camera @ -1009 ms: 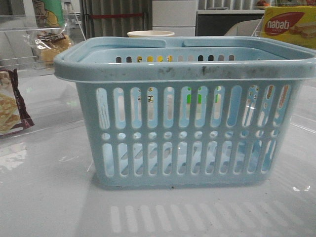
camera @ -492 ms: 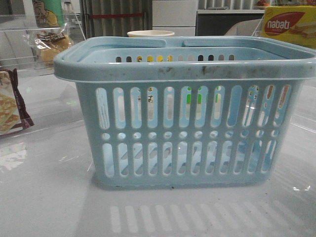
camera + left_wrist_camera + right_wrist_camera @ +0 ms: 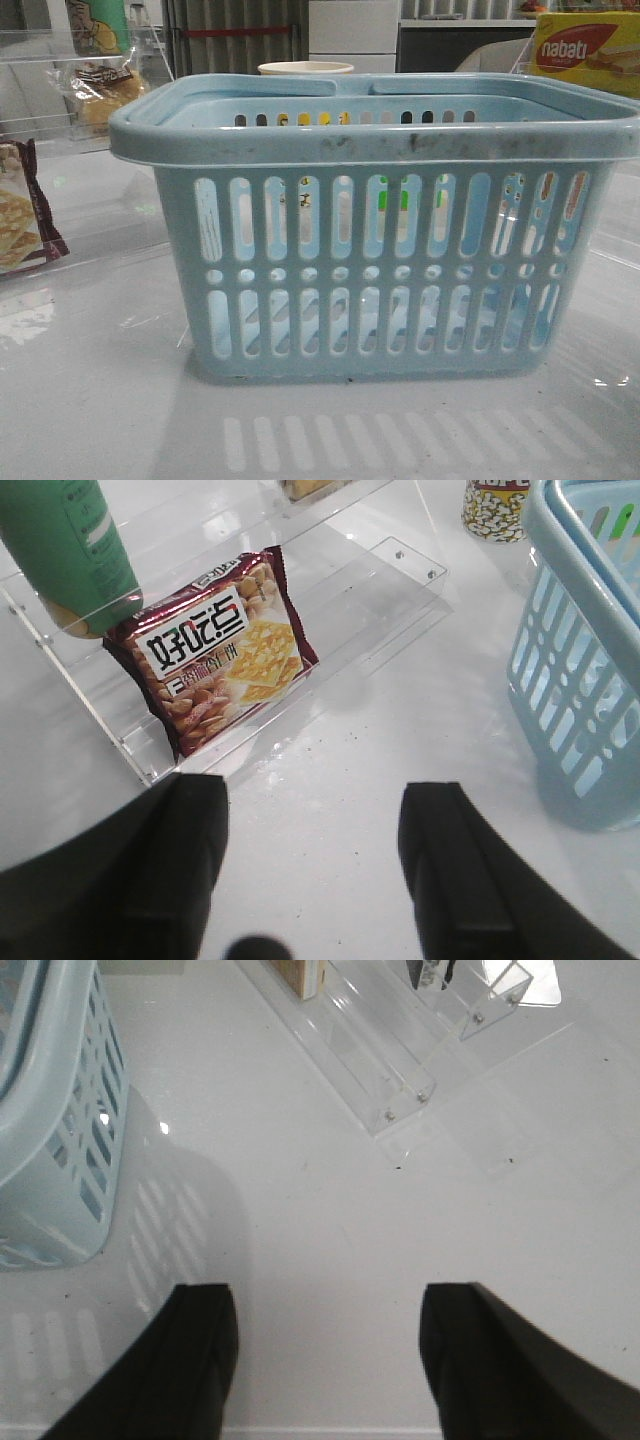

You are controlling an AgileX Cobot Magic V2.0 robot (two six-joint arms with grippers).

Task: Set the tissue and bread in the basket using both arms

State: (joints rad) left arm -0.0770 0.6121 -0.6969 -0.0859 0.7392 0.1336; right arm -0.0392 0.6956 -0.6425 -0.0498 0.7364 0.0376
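The light-blue basket [image 3: 370, 230] stands in the middle of the table; its side also shows in the left wrist view [image 3: 585, 640] and in the right wrist view [image 3: 55, 1110]. The bread [image 3: 100, 92], golden-brown in a clear bag, lies on the clear acrylic shelf at the back left. A dark packet with pale markings [image 3: 430, 972], apparently the tissue, sits in an acrylic rack and is cut off by the frame edge. My left gripper [image 3: 318, 805] is open and empty above bare table, left of the basket. My right gripper [image 3: 328, 1305] is open and empty above bare table, right of the basket. Neither gripper shows in the front view.
A maroon-edged cracker bag [image 3: 215, 650] leans in the clear acrylic shelf [image 3: 330, 610] under a green bottle [image 3: 70, 550]. A popcorn cup [image 3: 495, 505] stands behind the basket. A yellow nabati box [image 3: 585, 50] sits at the back right. A stepped acrylic rack [image 3: 385, 1060] lies ahead of the right gripper.
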